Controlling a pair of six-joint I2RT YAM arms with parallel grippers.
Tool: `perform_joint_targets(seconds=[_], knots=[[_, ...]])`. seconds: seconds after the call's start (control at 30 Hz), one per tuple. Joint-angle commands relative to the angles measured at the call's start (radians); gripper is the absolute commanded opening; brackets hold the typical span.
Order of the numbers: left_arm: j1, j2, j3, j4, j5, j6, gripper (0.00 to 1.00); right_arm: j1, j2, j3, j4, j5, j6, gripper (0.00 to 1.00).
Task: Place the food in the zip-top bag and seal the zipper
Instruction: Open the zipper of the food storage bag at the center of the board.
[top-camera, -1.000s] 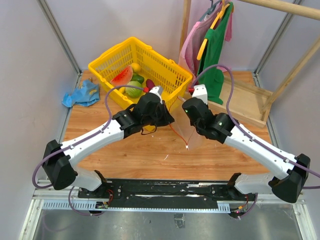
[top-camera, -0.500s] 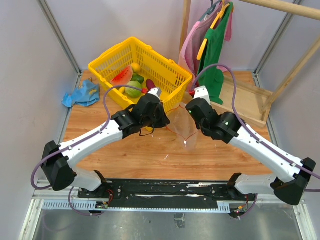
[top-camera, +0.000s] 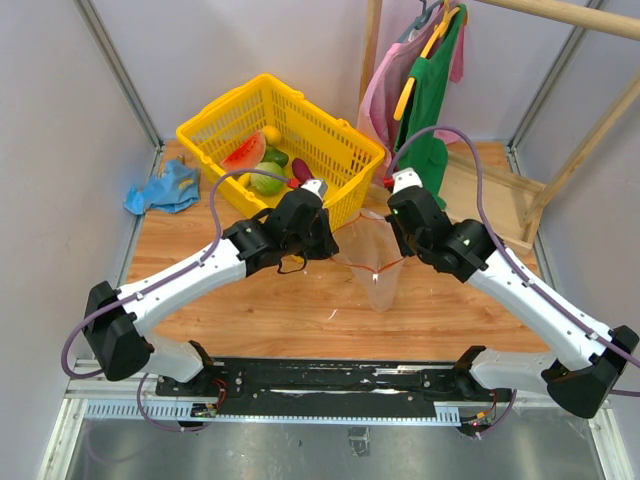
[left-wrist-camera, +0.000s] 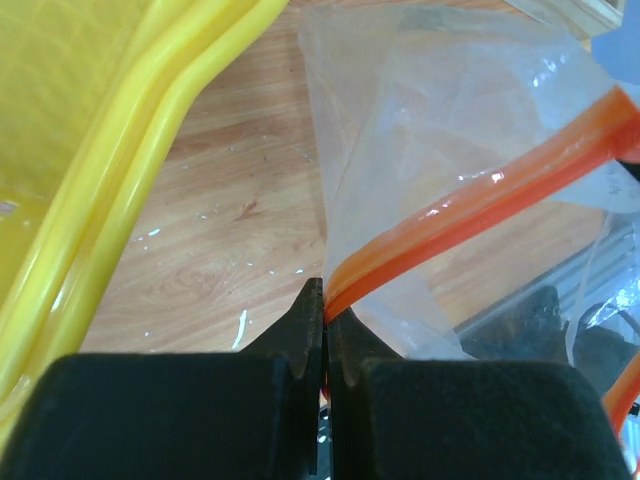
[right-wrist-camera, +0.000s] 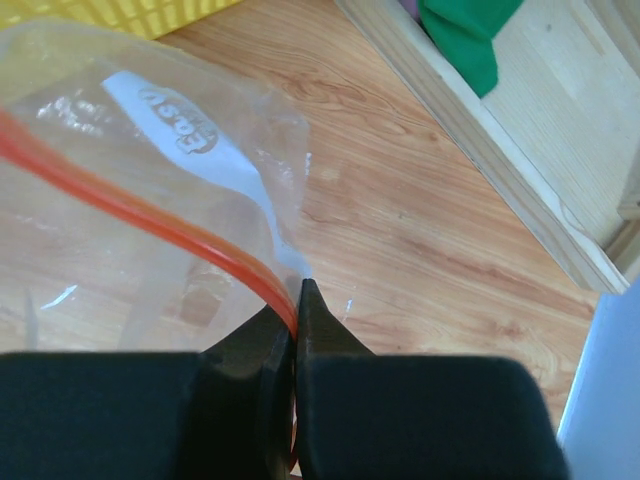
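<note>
The clear zip-top bag (top-camera: 372, 262) hangs between my two grippers above the table, just in front of the yellow basket (top-camera: 330, 140). My left gripper (left-wrist-camera: 325, 305) is shut on the left end of the red-orange zipper (left-wrist-camera: 470, 205). My right gripper (right-wrist-camera: 297, 300) is shut on the zipper's right end (right-wrist-camera: 180, 235). The bag (right-wrist-camera: 150, 190) looks empty. The food lies in the basket: a red watermelon wedge (top-camera: 244, 152), a striped green melon (top-camera: 266, 184), a purple piece (top-camera: 300, 168), a yellow fruit (top-camera: 270, 134) and a small green piece (top-camera: 275, 157).
A blue cloth (top-camera: 163, 188) lies at the far left. A wooden rack base (top-camera: 490, 200) with hanging green and pink clothes (top-camera: 430, 90) stands at the back right. The basket's rim (left-wrist-camera: 130, 170) is close to my left gripper.
My right gripper has moved right, away from the left one. The bag's top has been pulled wider and the bag hangs lower between the grippers.
</note>
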Motion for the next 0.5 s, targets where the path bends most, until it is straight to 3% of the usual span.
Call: perform_joint_targets(seconds=[0.0, 0.3, 0.47], knots=[[0.006, 0.013, 0.044, 0.016, 0.02, 0.013, 0.04, -0.023, -0.02, -0.002, 0.058, -0.098, -0.063, 0.01], [0.006, -0.008, 0.049, 0.137, 0.073, 0.047, 0.44, -0.022, 0.03, 0.039, 0.03, 0.036, -0.048, 0.01], [0.06, -0.007, 0.116, 0.124, 0.128, 0.103, 0.56, -0.023, 0.098, 0.115, -0.075, 0.16, -0.006, 0.01]])
